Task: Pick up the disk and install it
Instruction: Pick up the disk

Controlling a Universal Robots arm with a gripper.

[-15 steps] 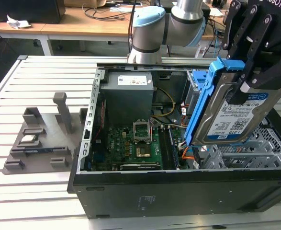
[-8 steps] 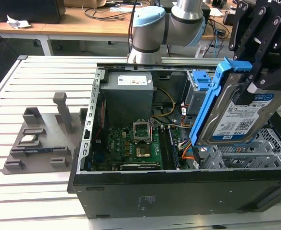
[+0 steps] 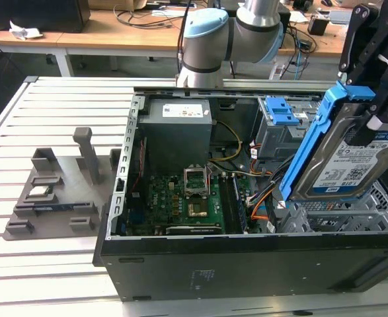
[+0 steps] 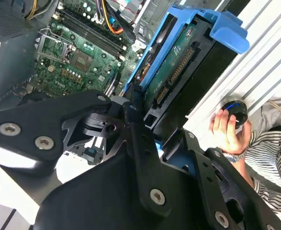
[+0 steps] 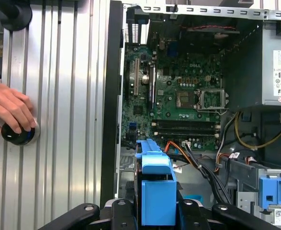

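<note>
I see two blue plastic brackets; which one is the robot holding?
The tilted one around the disk, held in the gripper. The other bracket sits inside the case.

Slatted metal table [image 3: 61, 92] in front; wooden desks [image 3: 114, 36] strewn with cables [image 3: 141, 16] behind

In the exterior view the arm [image 3: 233, 30] is cut off at the 12 o'clock edge, and the gripper [image 3: 372, 79] runs out at 2 o'clock, so its hold on the disk [image 3: 352, 165] is partly lost. In the second wrist view the gripper's black links hide the disk's [image 4: 174, 67] near end. A person's hand [image 5: 6, 112] is cropped at 9 o'clock in the first wrist view, covering a dark knob [image 5: 18, 134]
</note>
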